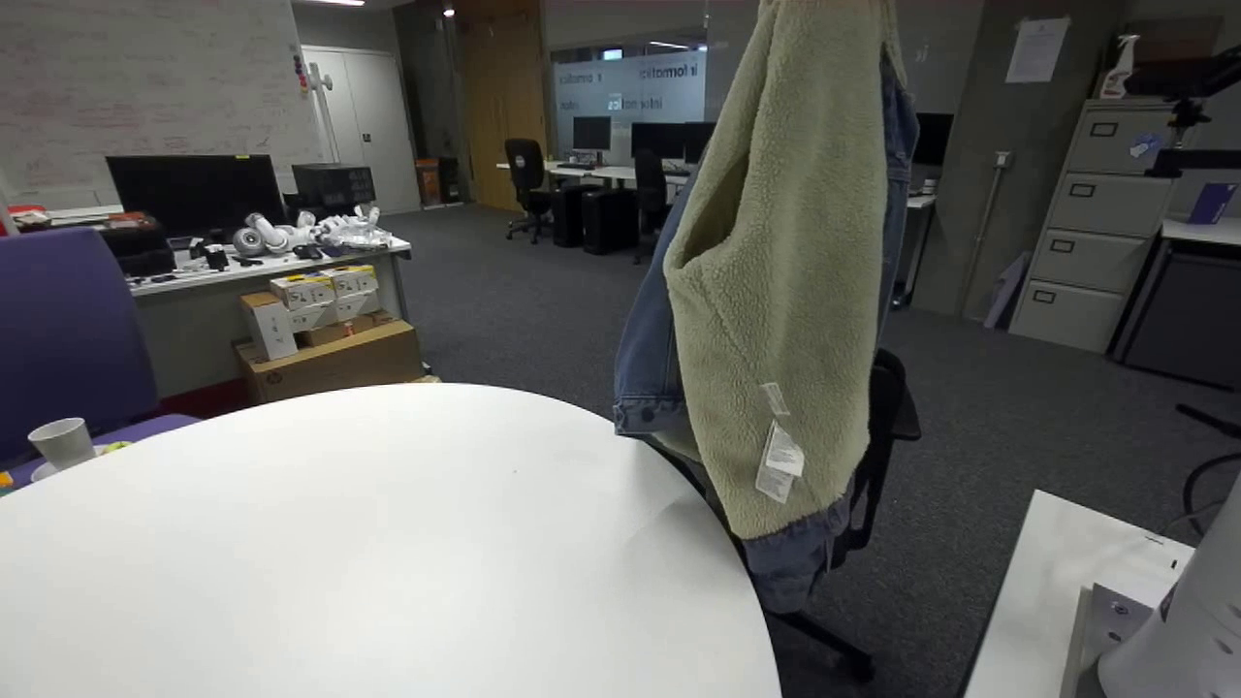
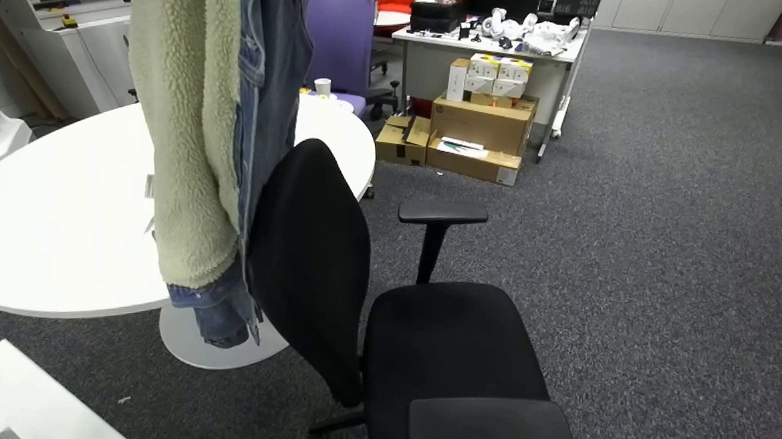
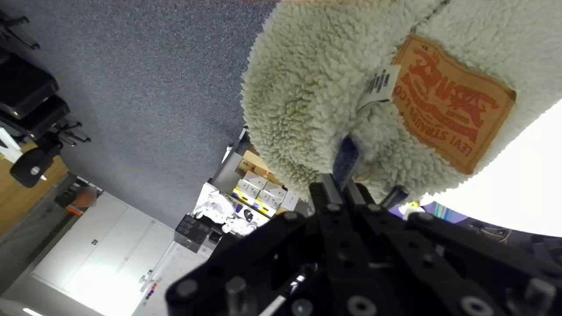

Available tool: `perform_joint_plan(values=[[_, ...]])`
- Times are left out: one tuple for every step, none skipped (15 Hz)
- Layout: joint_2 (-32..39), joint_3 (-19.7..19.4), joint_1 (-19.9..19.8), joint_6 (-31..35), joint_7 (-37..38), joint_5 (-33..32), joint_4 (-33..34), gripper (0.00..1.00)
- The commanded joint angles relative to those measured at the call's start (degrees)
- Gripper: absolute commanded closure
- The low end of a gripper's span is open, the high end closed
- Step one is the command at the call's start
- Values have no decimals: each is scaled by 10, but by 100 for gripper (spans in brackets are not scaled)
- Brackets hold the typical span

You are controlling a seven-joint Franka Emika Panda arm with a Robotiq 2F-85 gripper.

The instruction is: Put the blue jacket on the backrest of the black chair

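Blue jacket is suspended beside the backrest of the black chair, on the side toward the round white worktop, not yet draped; contact with the backrest cannot be determined. End effector is clamped on the jacket near its orange-brown label. Garment is judged soft, limp, rather heavy, not fragile; little slip is expected from the fleece. A thick fold beside that label should be gripped.

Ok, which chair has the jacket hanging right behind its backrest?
The black chair beside the round white table: the blue jacket hangs just behind its backrest. The purple chair and the black desk chairs farther off show none.
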Motion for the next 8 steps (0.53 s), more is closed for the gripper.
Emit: perform_joint_plan(values=[[40, -30, -14, -14, 24, -10, 129, 99], [52, -42, -20, -16, 24, -13, 146, 99], [71, -59, -27, -17, 19, -12, 164, 99], [98, -80, -36, -12, 11, -6, 181, 99], [118, -97, -46, 1, 8, -2, 183, 99], [141, -108, -58, 15, 8, -3, 182, 99], [157, -120, -59, 41, 14, -15, 160, 99], [182, -127, -64, 56, 18, -15, 155, 99]])
